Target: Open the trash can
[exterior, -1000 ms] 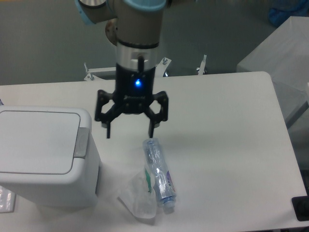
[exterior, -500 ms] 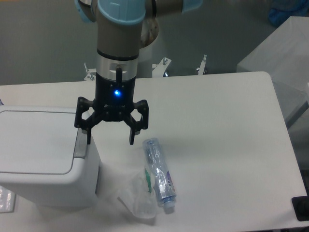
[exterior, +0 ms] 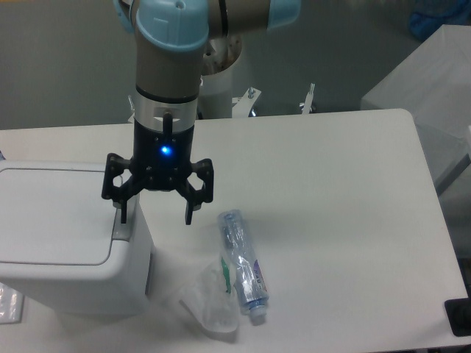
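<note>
The black two-finger gripper (exterior: 155, 215) hangs with its jaws spread wide and nothing between them, a blue light glowing on its body. Over the last few seconds it has slid steadily leftward across the table: from above the bottle, to the bin's right edge, and now its left fingertip (exterior: 122, 218) stands over the grey push tab (exterior: 122, 224) while the right one hangs beyond the bin's right wall, over bare table. Contact between finger and tab cannot be confirmed from this angle. The large boxy white plastic trash can (exterior: 70, 250) sits at the left edge of the white table (exterior: 331, 220), its flat hinged lid (exterior: 55, 217) closed and level. Judged from this, the approach is nearly finished and the press has not yet happened; a downward push on the tab looks like the next call, and the left finger seems lined up for it. Well to the right of the bin lies a clear plastic bottle (exterior: 243, 266) on its side, with a crumpled clear plastic wrapper (exterior: 210, 303) touching its lower end. Count: one arm, one gripper, one trash can, one bottle, one wrapper.
</note>
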